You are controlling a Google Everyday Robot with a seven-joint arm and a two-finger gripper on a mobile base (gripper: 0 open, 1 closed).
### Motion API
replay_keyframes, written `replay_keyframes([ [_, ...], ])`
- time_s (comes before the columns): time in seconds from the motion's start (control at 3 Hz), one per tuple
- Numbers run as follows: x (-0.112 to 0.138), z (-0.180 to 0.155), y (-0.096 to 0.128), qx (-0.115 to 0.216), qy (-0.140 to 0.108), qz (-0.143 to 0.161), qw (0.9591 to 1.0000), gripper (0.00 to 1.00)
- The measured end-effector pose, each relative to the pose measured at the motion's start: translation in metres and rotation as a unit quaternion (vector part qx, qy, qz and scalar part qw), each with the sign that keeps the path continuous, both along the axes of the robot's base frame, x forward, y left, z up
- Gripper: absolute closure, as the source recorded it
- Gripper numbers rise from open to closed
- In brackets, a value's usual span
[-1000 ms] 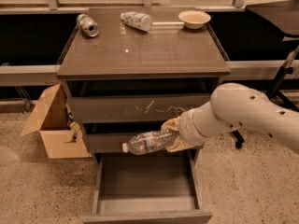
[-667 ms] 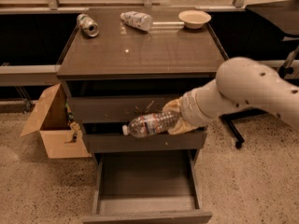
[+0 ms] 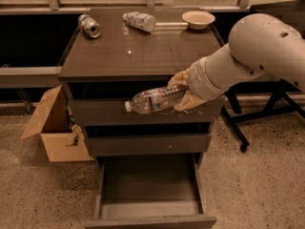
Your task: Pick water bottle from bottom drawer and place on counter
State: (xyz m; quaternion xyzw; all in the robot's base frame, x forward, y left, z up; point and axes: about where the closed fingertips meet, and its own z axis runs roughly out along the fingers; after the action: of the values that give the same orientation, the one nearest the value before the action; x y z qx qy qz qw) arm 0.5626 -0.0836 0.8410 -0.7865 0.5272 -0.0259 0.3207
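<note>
1. Cardboard box [image 3: 55, 128]: on the floor left of the cabinet, flaps open. Keep your swing away from it.
2. Can [image 3: 89, 26]: lying on its side at the back-left corner of the desk [image 3: 143, 51].
3. Patterned bottle [image 3: 139, 21]: lying at the back, near the middle. Leave it alone.
4. Desk: glossy dark top, with its front and middle bare. That bare patch looks like your best landing spot, well apart from items 2, 3 and 8.
5. Bottom drawer [image 3: 147, 180]: lowest of 3, pulled out toward the camera.
6. Water bottle [image 3: 152, 100]: held sideways in the air in front of the upper drawer front, just below the desk's front edge. The white cap points left.
7. Pincer [image 3: 182, 92]: closed on the base end of the water bottle, right of the cabinet's middle, on the pale arm reaching in from the right.
   - The cap end sticks out far to the left, so raise the whole bottle above the edge before you carry it inward, or the cap will likely catch the lip.
   - Move slowly and set it down low. A round bottle laid on its side may roll once you let go.
8. Bowl [image 3: 198, 19]: at the back-right corner of the desk.
</note>
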Motion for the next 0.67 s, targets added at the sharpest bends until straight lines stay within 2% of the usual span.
replay_keyframes([
  [0.33,0.017,0.010,-0.005,0.024,-0.009,-0.012,0.9996,1.00],
  [0.67,0.051,0.027,-0.014,0.041,-0.014,-0.016,0.9989,1.00],
])
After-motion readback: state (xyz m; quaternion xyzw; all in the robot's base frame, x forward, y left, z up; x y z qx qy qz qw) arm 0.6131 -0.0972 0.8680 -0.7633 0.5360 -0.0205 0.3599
